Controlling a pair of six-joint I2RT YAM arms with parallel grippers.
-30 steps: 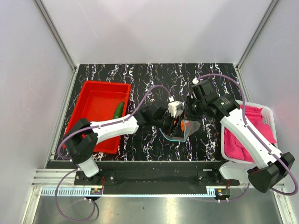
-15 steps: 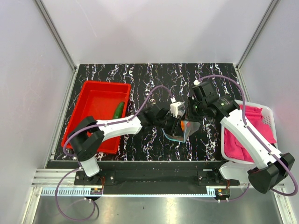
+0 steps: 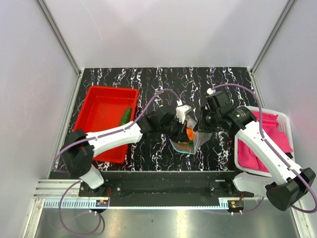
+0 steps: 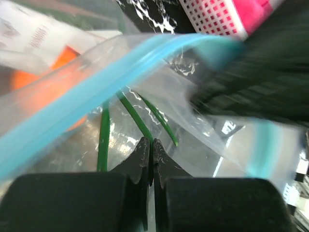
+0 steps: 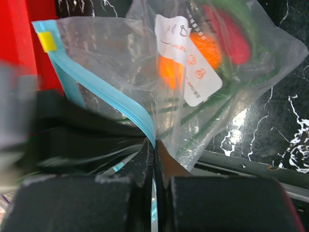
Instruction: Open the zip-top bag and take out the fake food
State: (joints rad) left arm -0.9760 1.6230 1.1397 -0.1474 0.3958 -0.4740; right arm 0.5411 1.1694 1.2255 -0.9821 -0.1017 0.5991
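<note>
The left gripper (image 4: 150, 145) has its fingers pressed together, deep inside the mouth of the zip-top bag (image 3: 188, 143). The thin stalks of the green onion (image 4: 135, 116) run right up to the fingertips. This view is blurred there, so I cannot tell if one stalk is really pinched or the jaws meet on nothing. The orange fruit (image 4: 43, 77) lies at the upper left, behind the teal zip strip (image 4: 96, 89).

The right gripper (image 5: 153, 145) is clamped on one lip of the bag, where the zip strip passes between its fingers at the lower middle of its view. I judge that it holds this lip up so the mouth is open for the other arm to reach in. Above it, the white label (image 5: 186, 63) and the red chili (image 5: 231, 34) show through the plastic.

In the top view the bag hangs at the centre of the black marbled table (image 3: 148, 79). The cucumber (image 3: 125, 117) already lies in the red tray (image 3: 101, 106) at the left. The pink cloth (image 3: 270, 134) sits in the white basket (image 3: 283, 121) at the right.

One second ago the left fingers were apart at the bag's mouth. Now they have closed, a little higher up. The right grip and the cucumber have not changed.
</note>
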